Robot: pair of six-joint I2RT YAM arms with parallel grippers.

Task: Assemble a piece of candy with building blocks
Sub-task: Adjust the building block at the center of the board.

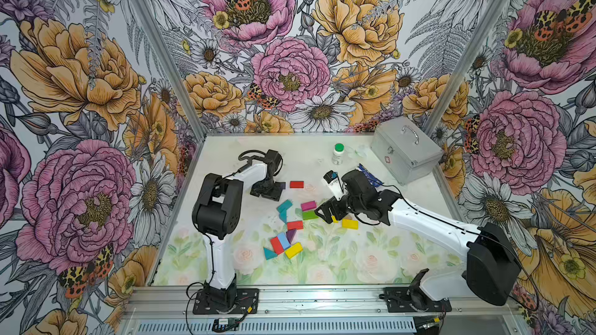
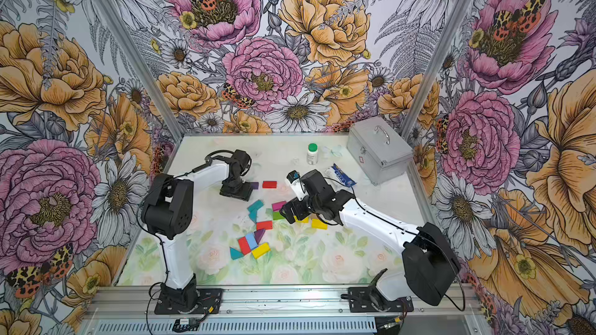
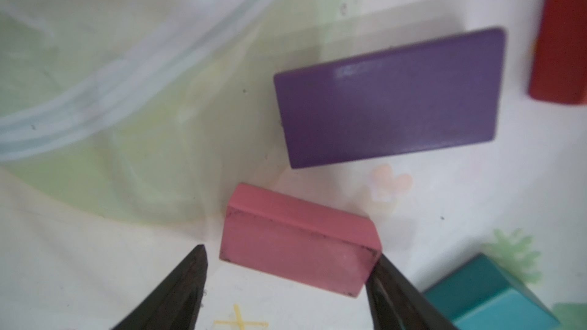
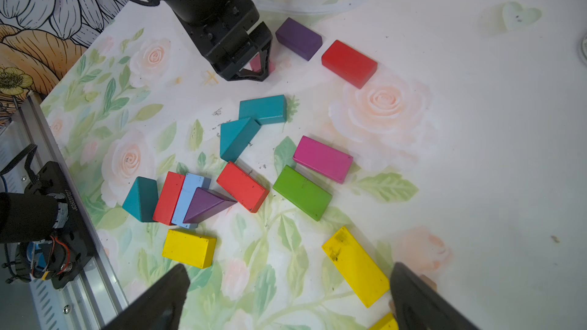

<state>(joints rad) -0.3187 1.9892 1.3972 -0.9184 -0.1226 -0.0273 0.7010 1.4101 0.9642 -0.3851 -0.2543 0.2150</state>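
Observation:
The building blocks lie loose on the floral mat. A pink block (image 3: 298,239) sits between the fingers of my left gripper (image 3: 289,253), which is open; one finger touches the block's end and the other stands a little off it. Just beyond lie a purple block (image 3: 387,96) and a red block (image 1: 296,184). Mid-mat are teal (image 1: 284,206), magenta (image 1: 308,205), green (image 1: 309,214) and red (image 1: 295,225) blocks. Nearer the front sits a group with a teal triangle (image 1: 269,253) and a yellow block (image 1: 293,250). My right gripper (image 4: 290,273) hangs open over the mat, a yellow block (image 4: 355,266) beside one finger.
A white bottle with a green cap (image 1: 338,153) stands at the back. A silver case (image 1: 404,149) fills the back right corner, with a blue-and-white packet (image 1: 371,175) in front of it. A clear plastic loop (image 4: 317,4) lies behind the left gripper. An aluminium rail (image 1: 290,298) runs along the front.

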